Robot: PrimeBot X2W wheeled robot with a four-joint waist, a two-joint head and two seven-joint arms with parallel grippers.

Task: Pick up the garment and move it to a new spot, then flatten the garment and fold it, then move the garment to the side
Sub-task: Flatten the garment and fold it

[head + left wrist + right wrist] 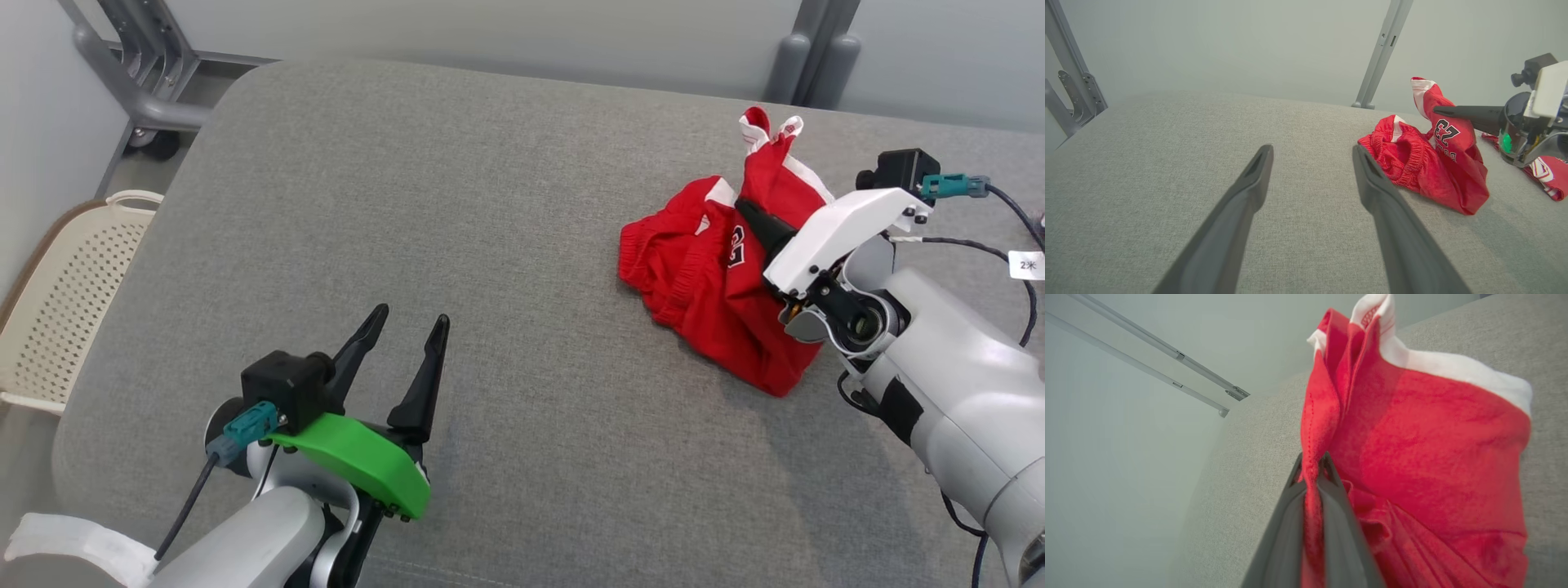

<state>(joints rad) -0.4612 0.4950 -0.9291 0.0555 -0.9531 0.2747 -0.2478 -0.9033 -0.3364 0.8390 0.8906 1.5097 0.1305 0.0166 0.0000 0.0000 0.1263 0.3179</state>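
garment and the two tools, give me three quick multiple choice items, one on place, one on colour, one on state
1. In the head view, where on the grey surface is the garment?
A. at the left edge
B. on the right part
C. at the front middle

2. What colour is the cover behind the left tool?
A. green
B. white
C. blue

3. What state is the right tool in?
A. open, clear of the cloth
B. shut on the garment
C. open, lying flat on the surface

Answers:
1 B, the red heap sits right of centre.
2 A, the cover is bright green.
3 B, the right wrist view shows both fingers pinching a red fold.
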